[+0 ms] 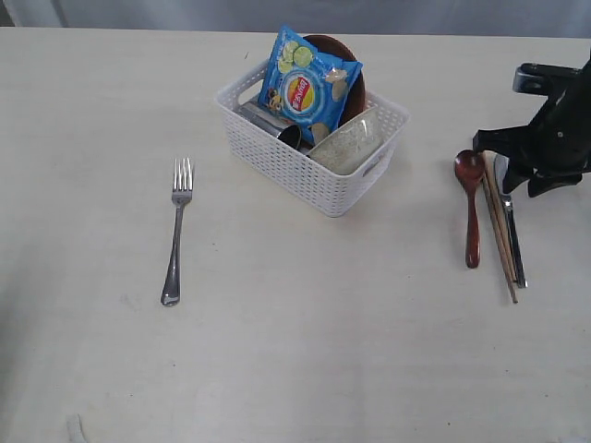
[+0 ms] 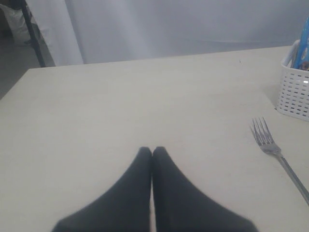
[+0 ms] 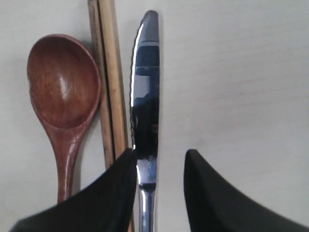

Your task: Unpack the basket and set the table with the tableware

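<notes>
The white basket (image 1: pixel 305 171) stands at the back middle of the table (image 1: pixel 323 351). It holds a brown plate (image 1: pixel 355 88), a steel cup (image 1: pixel 288 136) and a pale bowl (image 1: pixel 349 143). A silver fork (image 1: pixel 177 231) lies alone on the left. On the right lie a wooden spoon (image 1: pixel 472 208), chopsticks (image 1: pixel 500 231) and a knife (image 1: pixel 511 235), side by side. My right gripper (image 3: pixel 159 154) hovers open over the knife (image 3: pixel 146 92), which lies flat between the fingers, close to one and clear of the other. My left gripper (image 2: pixel 152 151) is shut and empty, over bare table near the fork (image 2: pixel 273 147).
A blue chip bag (image 1: pixel 307 88) leans upright in the basket in front of the plate. The table's far edge runs just behind the basket. The left arm does not show in the exterior view.
</notes>
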